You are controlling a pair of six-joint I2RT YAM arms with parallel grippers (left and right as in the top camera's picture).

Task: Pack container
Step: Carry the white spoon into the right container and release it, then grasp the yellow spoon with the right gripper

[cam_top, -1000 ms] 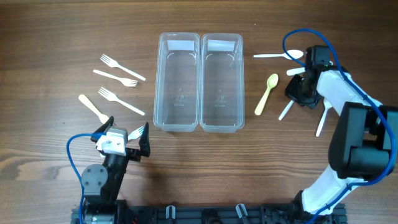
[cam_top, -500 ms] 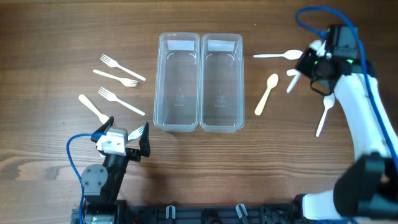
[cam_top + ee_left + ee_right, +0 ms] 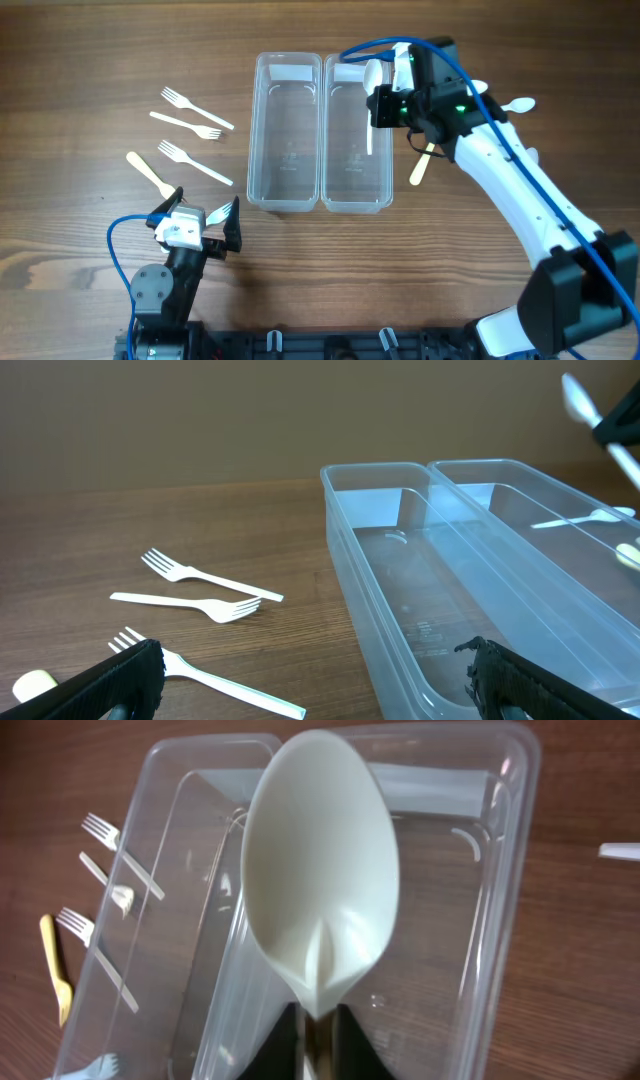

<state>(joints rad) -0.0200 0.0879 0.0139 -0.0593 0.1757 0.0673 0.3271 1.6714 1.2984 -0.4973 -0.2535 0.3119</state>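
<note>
Cutlery at far left: four white forks (image 3: 197, 108) and a yellow utensil (image 3: 149, 172) lie on the table (image 3: 70, 270). Near them is the left gripper (image 3: 204, 200), jaws spread wide, holding nothing. At centre the left container (image 3: 252, 150) and right container (image 3: 387, 170) stand touching; above the latter the right gripper (image 3: 384, 106) is clamped on the handle of a white spoon (image 3: 320, 870). A yellow spoon (image 3: 420, 170) and three more white spoons (image 3: 516, 104) lie further right.

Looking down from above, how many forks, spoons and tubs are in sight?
Forks: 5, four white, one yellow
Spoons: 5, a white spoon in the right pincer, one yellow, three more white
Tubs: 2
Total: 12; the arm may hide more.
</note>
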